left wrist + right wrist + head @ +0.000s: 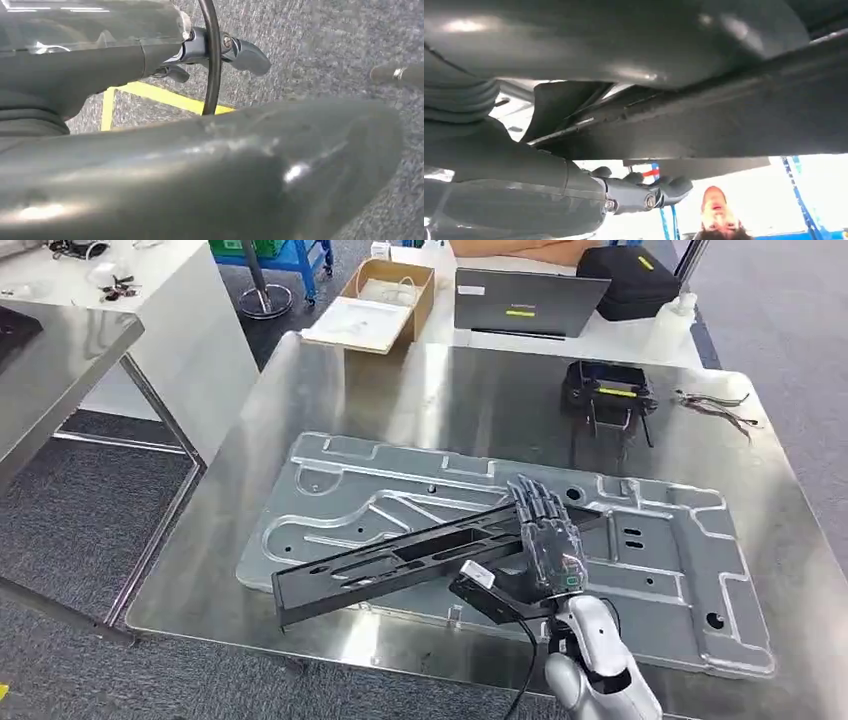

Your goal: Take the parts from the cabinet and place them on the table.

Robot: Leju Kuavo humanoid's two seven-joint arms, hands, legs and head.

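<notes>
Black slotted bracket lies aslant over the grey stamped panel on the steel table, its near end under the right hand, fingers extended over it. Left hand: finger state unclear.

Black slotted bar across a grey stamped panel on the table

The long black bar, with cut-out slots, lies slantwise under the right hand, running out to that hand's left. Beneath both, the wide grey metal panel lies flat on the steel table, reaching beyond the hand on either side.
</notes>
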